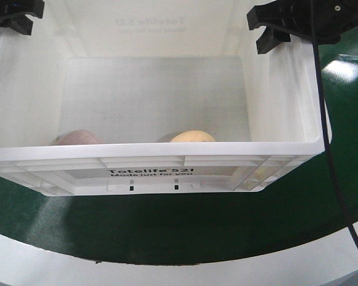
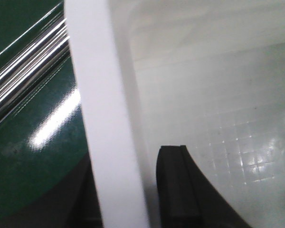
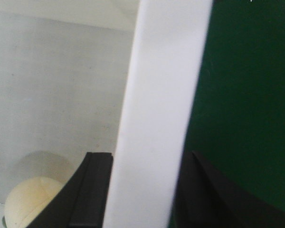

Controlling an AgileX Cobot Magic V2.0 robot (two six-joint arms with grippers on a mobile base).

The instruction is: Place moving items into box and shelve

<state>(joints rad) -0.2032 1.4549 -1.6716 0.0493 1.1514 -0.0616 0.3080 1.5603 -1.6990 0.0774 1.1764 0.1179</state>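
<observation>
**Both claws at the box side rims; items on the box floor**

Nearest you, the green surface [image 1: 167, 226] shows across the lower frame and past the right wall of the box [image 1: 149, 161]. Just behind the printed front wall, the pale yellow item [image 1: 193, 136] lies at centre and the pinkish item [image 1: 76, 137] at left, both well apart from either claw. At upper right, the right gripper [image 1: 262, 33] straddles the side rim, with its fingers closed against both faces. At upper left, the left gripper [image 1: 21, 18] straddles its rim, but you cannot tell whether it grips. A black cable [image 1: 328, 149] runs down the right side.

Front cam: looks down into box [image 1: 48, 156] from near side | my wrist cams: tight on its left, right rims.
</observation>
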